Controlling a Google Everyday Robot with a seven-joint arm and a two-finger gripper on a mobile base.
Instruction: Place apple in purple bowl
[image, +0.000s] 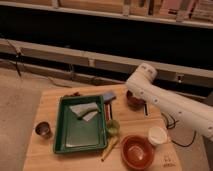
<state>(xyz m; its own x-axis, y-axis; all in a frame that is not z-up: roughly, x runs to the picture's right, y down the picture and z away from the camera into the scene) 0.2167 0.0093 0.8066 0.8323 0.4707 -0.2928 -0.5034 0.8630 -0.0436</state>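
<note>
Wood tabletop (50, 107); white arm (170, 102), claw unseen

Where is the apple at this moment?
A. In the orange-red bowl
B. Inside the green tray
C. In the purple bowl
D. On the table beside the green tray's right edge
D: the apple sits on the table by the green tray, at its right edge and apart from the purple bowl. The gripper does not show; the arm ends over that bowl.
</note>
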